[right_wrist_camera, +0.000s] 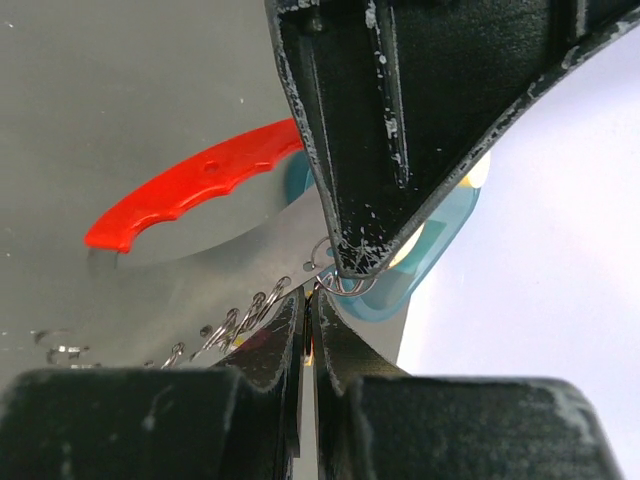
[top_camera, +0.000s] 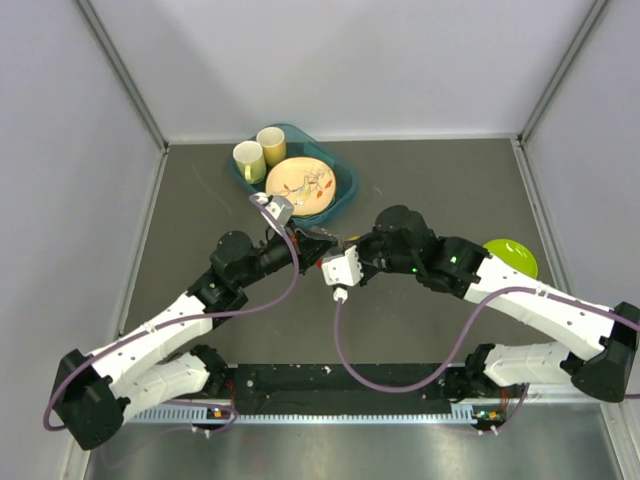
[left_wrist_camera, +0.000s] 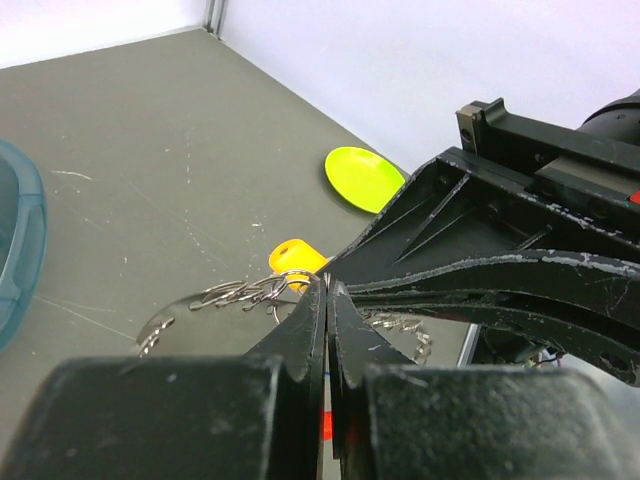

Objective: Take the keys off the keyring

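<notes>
Both grippers meet tip to tip above the middle of the table. My left gripper (left_wrist_camera: 328,283) is shut, pinching the thin metal ring of the keyring (left_wrist_camera: 291,274). A yellow key head (left_wrist_camera: 297,257) sits just past that ring, and a chain of small links (left_wrist_camera: 228,293) trails off to the left. My right gripper (right_wrist_camera: 312,290) is shut on a thin dark piece at the ring (right_wrist_camera: 345,283), seemingly that key's blade. The keyring's red curved clip (right_wrist_camera: 190,195) shows beyond, well above the table. The left fingers (right_wrist_camera: 400,130) hide part of the ring.
A teal tray (top_camera: 346,188) at the back holds two yellow cups (top_camera: 249,160) and a patterned plate (top_camera: 300,180). A lime-green plate (top_camera: 512,258) lies at the right, behind the right forearm. Purple cables loop down from both wrists toward the arm bases.
</notes>
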`<state>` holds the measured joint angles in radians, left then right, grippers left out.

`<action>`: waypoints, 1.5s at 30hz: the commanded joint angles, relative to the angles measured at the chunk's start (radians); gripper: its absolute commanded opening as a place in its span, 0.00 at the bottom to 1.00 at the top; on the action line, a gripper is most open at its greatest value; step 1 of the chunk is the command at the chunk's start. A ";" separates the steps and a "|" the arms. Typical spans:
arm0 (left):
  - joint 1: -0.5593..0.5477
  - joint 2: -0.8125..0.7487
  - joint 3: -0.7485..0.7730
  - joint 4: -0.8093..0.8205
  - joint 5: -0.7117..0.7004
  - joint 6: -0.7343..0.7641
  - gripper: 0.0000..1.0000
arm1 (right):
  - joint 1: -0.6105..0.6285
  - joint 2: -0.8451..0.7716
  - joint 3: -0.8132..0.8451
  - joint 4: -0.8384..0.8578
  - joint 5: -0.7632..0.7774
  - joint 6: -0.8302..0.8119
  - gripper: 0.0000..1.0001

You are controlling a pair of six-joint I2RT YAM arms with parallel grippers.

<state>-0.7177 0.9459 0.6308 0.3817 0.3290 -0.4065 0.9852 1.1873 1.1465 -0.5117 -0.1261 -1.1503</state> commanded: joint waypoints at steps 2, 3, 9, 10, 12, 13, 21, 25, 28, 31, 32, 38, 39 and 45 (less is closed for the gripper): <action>-0.005 -0.006 0.036 0.100 0.010 -0.003 0.00 | -0.002 -0.009 -0.045 0.042 -0.028 0.096 0.00; -0.003 -0.012 0.038 0.082 0.001 0.014 0.00 | -0.003 -0.018 -0.056 0.051 0.029 0.127 0.00; 0.001 -0.056 0.032 -0.036 -0.061 0.104 0.00 | -0.026 -0.126 -0.168 0.133 0.123 0.276 0.00; 0.001 -0.059 0.026 -0.044 -0.062 0.112 0.00 | -0.028 -0.136 -0.191 0.148 0.123 0.293 0.00; 0.004 -0.075 0.015 -0.044 -0.068 0.109 0.00 | -0.029 -0.153 -0.209 0.180 0.152 0.334 0.00; 0.009 -0.081 0.001 -0.040 -0.065 0.104 0.00 | -0.029 -0.155 -0.223 0.185 0.151 0.346 0.00; 0.027 -0.116 -0.005 -0.044 -0.055 0.072 0.00 | -0.033 -0.144 -0.290 0.242 0.131 0.437 0.00; 0.029 -0.111 0.000 -0.017 -0.059 0.037 0.00 | -0.005 -0.155 -0.298 0.254 0.103 0.377 0.00; 0.029 -0.096 -0.005 0.006 -0.080 0.006 0.00 | 0.006 -0.144 -0.277 0.259 0.094 0.333 0.00; 0.029 -0.088 -0.031 0.083 -0.099 -0.055 0.00 | 0.027 -0.118 -0.266 0.277 0.120 0.279 0.00; 0.029 -0.084 -0.040 0.110 -0.100 -0.075 0.00 | 0.035 -0.112 -0.265 0.285 0.123 0.267 0.00; 0.029 -0.053 -0.039 0.175 -0.113 -0.123 0.00 | 0.049 -0.110 -0.257 0.295 0.100 0.221 0.00; 0.031 -0.052 -0.031 0.171 -0.116 -0.117 0.00 | 0.049 -0.112 -0.257 0.300 0.088 0.215 0.00; 0.031 -0.061 -0.062 0.218 -0.123 -0.112 0.00 | 0.050 -0.155 -0.280 0.279 0.028 0.098 0.00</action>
<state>-0.7052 0.9081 0.5659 0.3954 0.2684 -0.5079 1.0279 1.0775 0.8749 -0.1600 -0.0589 -0.9554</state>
